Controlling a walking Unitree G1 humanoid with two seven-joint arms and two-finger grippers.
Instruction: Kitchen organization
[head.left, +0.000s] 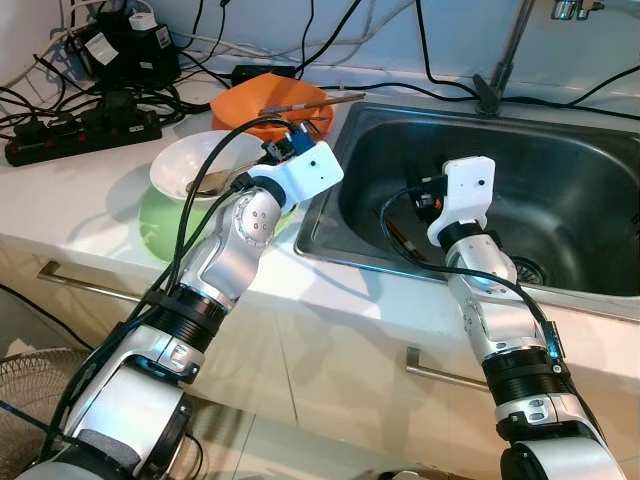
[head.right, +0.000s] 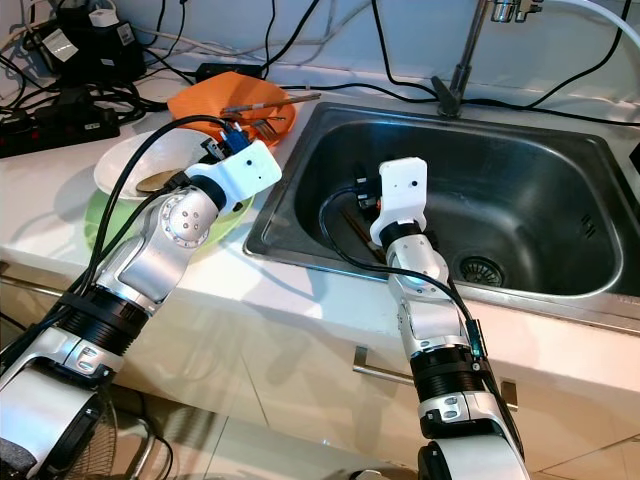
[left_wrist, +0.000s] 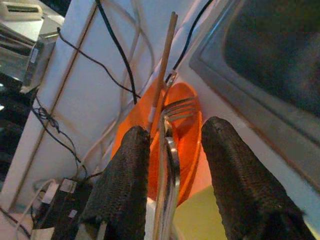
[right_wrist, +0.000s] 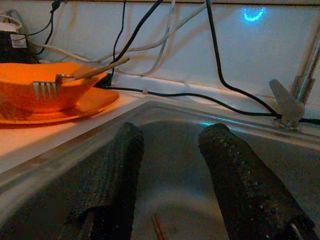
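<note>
An orange bowl (head.left: 268, 103) stands on the counter beside the sink (head.left: 322, 215), with a metal fork (left_wrist: 170, 150) and a wooden chopstick (left_wrist: 163, 75) resting in it. My left gripper (left_wrist: 176, 129) hovers at the bowl's near rim, open, and the fork's handle runs between its fingers without either pad clearly touching it. Just before it, a white bowl (head.left: 190, 160) with a spoon sits on a green dish (head.left: 160, 228). My right gripper (right_wrist: 171, 129) is down inside the sink, open and empty, above a pair of dark chopsticks (head.right: 355, 226) on the sink floor.
A black power strip (head.left: 80, 135), adapters and tangled cables crowd the back left of the counter. The faucet (head.left: 505, 60) rises behind the sink, and the drain (head.left: 527, 268) lies to the right of my right arm. Cabinet handles run below the counter edge.
</note>
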